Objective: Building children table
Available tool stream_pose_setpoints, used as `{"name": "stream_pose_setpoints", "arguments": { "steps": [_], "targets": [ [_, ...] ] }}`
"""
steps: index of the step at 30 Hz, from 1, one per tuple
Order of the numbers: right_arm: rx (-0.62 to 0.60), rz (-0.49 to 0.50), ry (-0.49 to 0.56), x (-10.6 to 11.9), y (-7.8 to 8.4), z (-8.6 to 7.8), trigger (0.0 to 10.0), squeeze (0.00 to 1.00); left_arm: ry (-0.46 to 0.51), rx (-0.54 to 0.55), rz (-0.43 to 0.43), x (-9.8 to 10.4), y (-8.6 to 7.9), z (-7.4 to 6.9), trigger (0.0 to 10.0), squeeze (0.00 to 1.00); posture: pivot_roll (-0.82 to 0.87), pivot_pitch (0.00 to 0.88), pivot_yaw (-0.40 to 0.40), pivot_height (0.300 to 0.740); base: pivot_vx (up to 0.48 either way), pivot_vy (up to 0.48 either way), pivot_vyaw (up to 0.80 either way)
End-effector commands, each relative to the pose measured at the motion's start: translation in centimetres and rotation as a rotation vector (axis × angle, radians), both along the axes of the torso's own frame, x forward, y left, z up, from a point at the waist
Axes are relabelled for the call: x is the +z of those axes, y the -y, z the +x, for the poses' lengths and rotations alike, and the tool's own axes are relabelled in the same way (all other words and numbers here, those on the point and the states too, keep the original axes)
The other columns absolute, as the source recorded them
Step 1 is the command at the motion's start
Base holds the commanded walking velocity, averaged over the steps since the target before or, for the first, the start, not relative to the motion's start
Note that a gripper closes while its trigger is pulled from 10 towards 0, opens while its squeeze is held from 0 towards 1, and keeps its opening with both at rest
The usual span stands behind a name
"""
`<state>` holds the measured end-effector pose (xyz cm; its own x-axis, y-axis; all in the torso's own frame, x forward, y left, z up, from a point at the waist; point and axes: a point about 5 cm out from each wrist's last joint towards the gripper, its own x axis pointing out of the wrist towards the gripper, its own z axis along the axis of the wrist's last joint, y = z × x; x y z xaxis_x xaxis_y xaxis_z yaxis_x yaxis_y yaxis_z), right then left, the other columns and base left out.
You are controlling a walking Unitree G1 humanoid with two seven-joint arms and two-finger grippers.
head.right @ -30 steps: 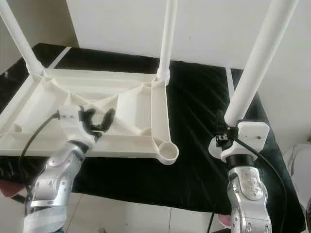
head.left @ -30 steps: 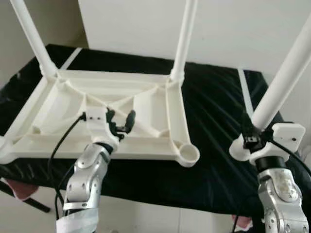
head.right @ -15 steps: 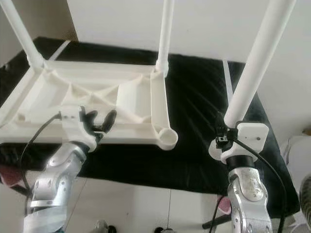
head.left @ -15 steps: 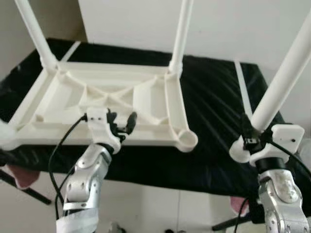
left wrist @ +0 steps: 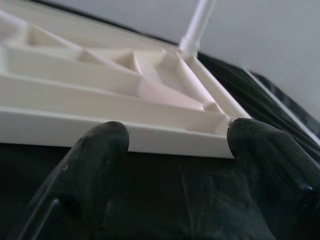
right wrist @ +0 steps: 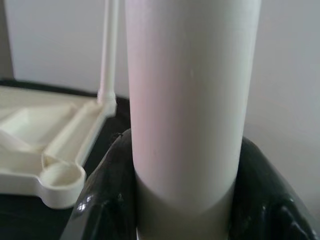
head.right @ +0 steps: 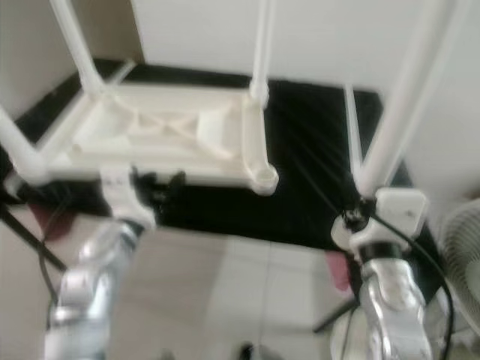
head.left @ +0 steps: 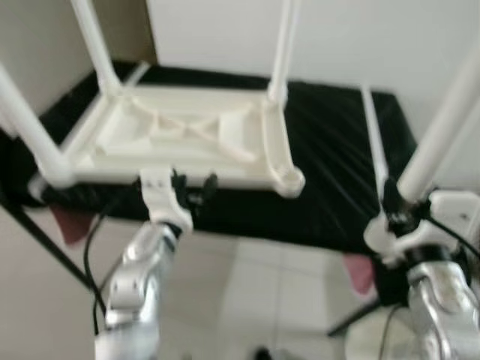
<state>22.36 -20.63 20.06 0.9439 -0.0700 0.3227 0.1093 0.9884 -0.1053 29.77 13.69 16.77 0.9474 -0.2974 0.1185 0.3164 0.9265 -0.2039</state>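
Biggest thing here is the black-covered surface (head.left: 337, 172), w/ pale tiled floor (head.left: 262, 300) in front of it. Head views are pretty blurry btw.

On the surface sits the white plastic kids' table top (head.left: 195, 139), flipped underside-up so you can see the ribbing. Three legs are already standing up out of its corners: near-left leg (head.left: 30, 135), far-left leg (head.left: 94, 49) and far-right leg (head.left: 281, 52). The near-right corner socket (head.left: 289, 180) is open, nothing in it yet.

Fourth leg (head.left: 442, 135) is in the right gripper (right wrist: 185, 200), off to the right of the table top and well apart from that socket, held roughly upright w/ a slight lean. Right wrist view shows the fingers (right wrist: 105, 195) wrapped snug on both sides of the tube, near its lower end.

Left gripper (head.left: 189, 191) hovers just in front of the near edge of the table top, fingers (left wrist: 95, 160) spread wide, holding nothing. Doesn't look like it's touching the edge.

So imo the step in hand is the last leg. Next move prob needs the right arm to swing the leg's bottom end across over the open socket, get it plumb, then push down. Left gripper could brace the frame so it doesn't slide on the cloth.
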Motion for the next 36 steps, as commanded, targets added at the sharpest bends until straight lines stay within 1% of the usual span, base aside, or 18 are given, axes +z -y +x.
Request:
{"name": "stream_pose_setpoints", "arguments": {
  "steps": [1,3,5,7,9,10,13,14,15,16,18,21,25,29,30,31,32,36],
  "targets": [
    [0.000,-0.005,0.011,0.3,0.1,-0.1,10.0,0.00,0.003,-0.002,-0.006,0.0,0.1,-0.1,10.0,0.00,-0.03,0.085,-0.063,0.740,0.000,0.000,0.00],
    [0.000,-0.004,0.004,0.2,0.2,-0.1,10.0,0.00,0.012,0.001,-0.015,0.0,0.0,-0.2,10.0,0.00,-0.03,0.086,-0.064,0.740,0.000,0.000,0.00],
    [-0.007,-0.005,-0.008,-0.2,0.4,-0.3,10.0,0.00,0.019,0.012,-0.004,-0.1,-0.1,-0.4,10.0,0.00,-0.03,0.088,-0.063,0.740,0.000,0.000,0.00],
    [-0.018,0.005,-0.022,-0.8,0.6,-0.2,10.0,0.00,0.032,0.033,0.050,-0.3,-0.5,-0.4,10.0,0.00,-0.03,0.089,-0.061,0.740,0.000,0.000,0.00],
    [-0.032,0.010,-0.071,-2.4,0.9,0.0,10.0,0.00,0.056,0.048,0.152,-0.9,-1.0,-0.6,10.0,0.00,-0.01,0.089,-0.060,0.740,0.000,0.000,0.00],
    [-0.031,0.015,-0.086,-2.9,0.9,0.0,10.0,0.00,0.047,0.061,0.169,-1.2,-1.3,-0.5,10.0,0.00,-0.01,0.091,-0.058,0.740,0.000,0.000,0.00],
    [-0.012,0.022,-0.132,-4.3,0.6,0.1,10.0,0.00,0.022,0.093,0.176,-2.1,-2.3,-0.6,10.0,0.00,-0.01,0.089,-0.054,0.740,0.000,0.000,0.00],
    [-0.012,0.022,-0.132,-4.3,0.6,0.1,10.0,0.00,0.022,0.093,0.176,-2.1,-2.3,-0.6,10.0,0.00,-0.01,0.089,-0.054,0.740,0.000,0.000,0.00],
    [0.015,0.018,-0.172,-5.4,0.2,0.1,10.0,0.00,0.016,0.105,0.194,-2.6,-2.9,-0.7,10.0,0.00,0.00,0.090,-0.050,0.740,0.000,0.000,0.00],
    [0.015,0.018,-0.172,-5.4,0.2,0.1,10.0,0.00,0.016,0.105,0.194,-2.6,-2.9,-0.7,10.0,0.00,0.00,0.090,-0.050,0.740,0.000,0.000,0.00],
    [0.040,-0.020,-0.215,-6.9,-0.3,0.0,10.0,0.00,0.014,0.119,0.227,-3.3,-3.5,-1.0,10.0,0.00,0.01,0.088,-0.046,0.740,0.000,0.000,0.00],
    [0.055,-0.014,-0.223,-7.3,-0.4,0.0,10.0,0.00,0.009,0.122,0.224,-3.5,-3.7,-1.0,10.0,0.00,0.02,0.085,-0.043,0.740,0.000,0.000,0.00],
    [0.067,0.011,-0.187,-6.7,-0.8,0.2,10.0,0.00,0.019,0.102,0.200,-3.4,-3.5,-1.4,10.0,0.00,0.02,0.085,-0.043,0.740,0.000,0.000,0.00],
    [0.086,0.000,-0.143,-5.9,-1.2,1.0,10.0,0.00,0.029,-0.004,0.215,-4.1,-1.7,-2.4,10.0,0.00,0.04,0.072,-0.057,0.740,0.000,0.000,0.00],
    [0.086,0.000,-0.143,-5.9,-1.2,1.0,10.0,0.00,0.029,-0.004,0.215,-4.1,-1.7,-2.4,10.0,0.00,0.04,0.072,-0.057,0.740,0.000,0.000,0.00],
    [0.094,-0.007,-0.134,-5.8,-1.4,1.2,10.0,0.00,0.040,-0.056,0.238,-4.4,-1.0,-2.8,10.0,0.00,0.04,0.069,-0.059,0.740,0.000,0.000,0.00],
    [0.103,-0.012,-0.129,-5.8,-1.6,1.3,10.0,0.00,0.042,-0.072,0.260,-4.7,-0.5,-3.0,10.0,0.00,0.04,0.067,-0.056,0.740,0.000,0.000,0.00],
    [0.118,-0.009,-0.121,-5.7,-2.1,1.5,10.0,0.00,0.052,-0.106,0.295,-5.0,0.3,-3.1,10.0,0.00,0.04,0.060,-0.055,0.740,0.000,0.000,0.00]
  ]
}}
